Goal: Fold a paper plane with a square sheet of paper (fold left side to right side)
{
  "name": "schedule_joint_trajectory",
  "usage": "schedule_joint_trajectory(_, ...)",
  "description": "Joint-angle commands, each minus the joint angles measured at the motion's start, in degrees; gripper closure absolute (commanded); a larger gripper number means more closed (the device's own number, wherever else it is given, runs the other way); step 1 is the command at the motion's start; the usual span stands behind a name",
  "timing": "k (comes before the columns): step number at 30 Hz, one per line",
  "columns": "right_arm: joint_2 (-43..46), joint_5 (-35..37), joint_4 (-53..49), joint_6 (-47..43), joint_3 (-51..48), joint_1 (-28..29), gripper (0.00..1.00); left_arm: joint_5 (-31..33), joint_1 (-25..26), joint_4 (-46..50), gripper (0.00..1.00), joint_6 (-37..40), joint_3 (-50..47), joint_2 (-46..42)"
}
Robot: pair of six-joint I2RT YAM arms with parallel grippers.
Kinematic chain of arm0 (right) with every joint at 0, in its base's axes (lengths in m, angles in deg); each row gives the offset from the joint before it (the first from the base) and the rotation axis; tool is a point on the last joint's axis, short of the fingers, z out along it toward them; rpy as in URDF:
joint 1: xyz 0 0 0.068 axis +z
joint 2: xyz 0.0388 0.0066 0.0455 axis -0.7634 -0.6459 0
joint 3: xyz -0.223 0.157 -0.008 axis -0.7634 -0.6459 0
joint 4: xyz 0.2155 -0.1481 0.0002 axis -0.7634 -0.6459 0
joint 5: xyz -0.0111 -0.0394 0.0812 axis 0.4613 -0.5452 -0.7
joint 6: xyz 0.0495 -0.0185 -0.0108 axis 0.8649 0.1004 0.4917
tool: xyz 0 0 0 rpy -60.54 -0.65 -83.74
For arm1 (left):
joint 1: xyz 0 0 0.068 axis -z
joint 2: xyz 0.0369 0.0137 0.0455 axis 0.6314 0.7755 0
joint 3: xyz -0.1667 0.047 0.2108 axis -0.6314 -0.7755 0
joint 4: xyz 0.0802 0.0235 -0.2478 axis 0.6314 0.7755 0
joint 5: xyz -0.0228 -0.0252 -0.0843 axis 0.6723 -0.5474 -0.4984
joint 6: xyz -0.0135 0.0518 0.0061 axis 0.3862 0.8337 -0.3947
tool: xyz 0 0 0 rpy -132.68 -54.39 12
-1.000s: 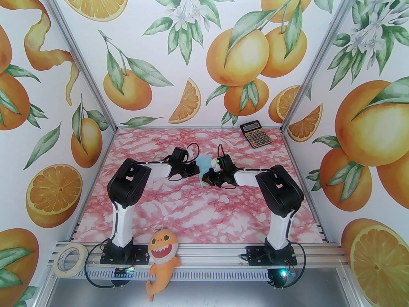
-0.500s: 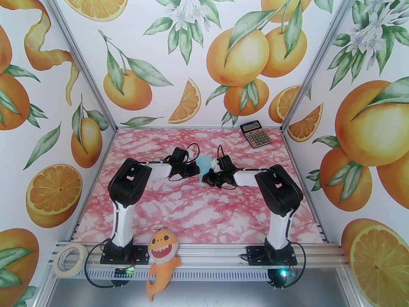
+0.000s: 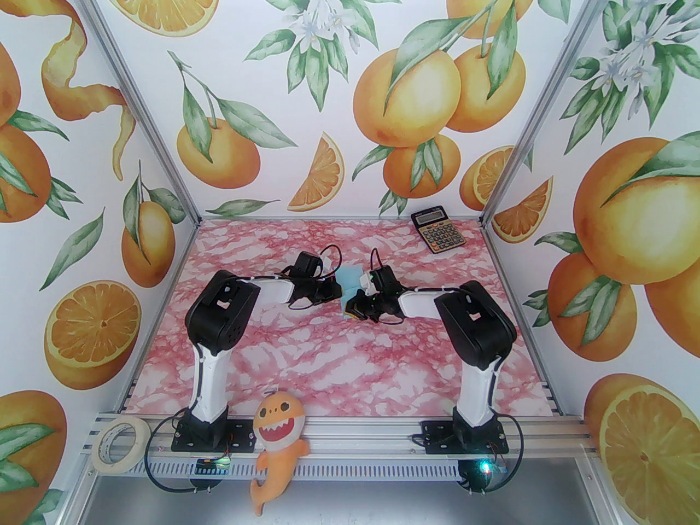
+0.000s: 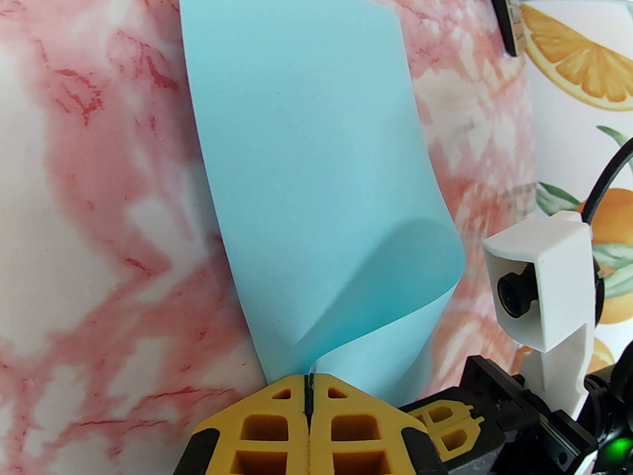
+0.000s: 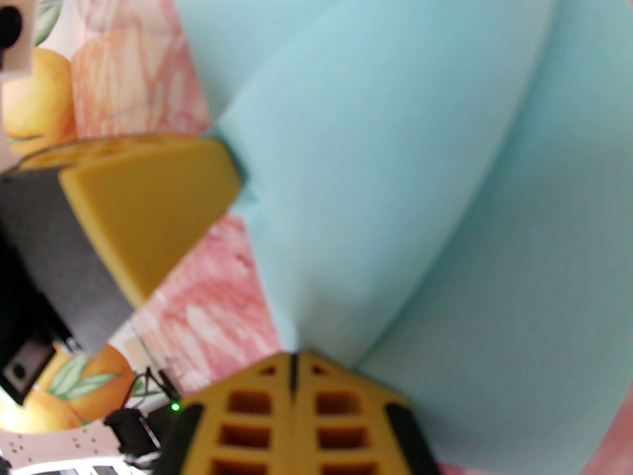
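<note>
Both my jaws clamp tight on the square sheet of paper [image 4: 306, 166], apparently at corners; diverging pulls could tear it.

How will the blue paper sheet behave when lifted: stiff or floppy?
Probably floppy: the paper sheet curls over above the shut left gripper. Likely light: that pinch and the right gripper hold it bulged. Thin, so it may crease easily.

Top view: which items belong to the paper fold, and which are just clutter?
In use:
- paper sheet, light blue, curled up off the table
- left gripper, shut on one corner of the sheet
- right gripper, shut on the sheet too

Lying about:
- calculator, far right corner
- tape roll, near rail
- plush toy, near rail
</note>
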Motion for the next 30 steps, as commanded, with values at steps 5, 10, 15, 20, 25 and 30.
schedule_joint_trajectory(5, -1.69, 2.29, -5.53, -1.73, 0.38, 0.98, 1.00, -0.41, -0.19, 0.42, 1.00, 0.80, 1.72, 1.28)
schedule_joint_trajectory(10, -1.40, 2.55, -6.03, -1.92, 0.58, 1.10, 1.00, -0.36, -0.20, 0.97, 1.00, 0.88, 1.95, 1.63)
schedule_joint_trajectory(15, -1.22, 2.49, -5.76, -1.82, 0.73, 1.07, 1.00, -0.13, -0.17, 2.05, 1.00, 1.41, 2.22, 2.07)
schedule_joint_trajectory(20, -0.72, 2.42, -5.85, -1.90, 0.95, 1.06, 1.00, 0.39, -0.15, 3.86, 1.00, 2.22, 2.87, 2.60)
schedule_joint_trajectory(25, 1.05, 1.87, -6.20, -2.68, 3.02, 0.87, 1.00, 0.39, 0.01, 4.27, 1.00, 2.67, 2.88, 2.78)
schedule_joint_trajectory(30, 2.20, 2.13, -6.68, -2.61, 5.41, -0.39, 0.99, 0.37, 0.01, 4.56, 1.00, 2.85, 3.03, 2.78)
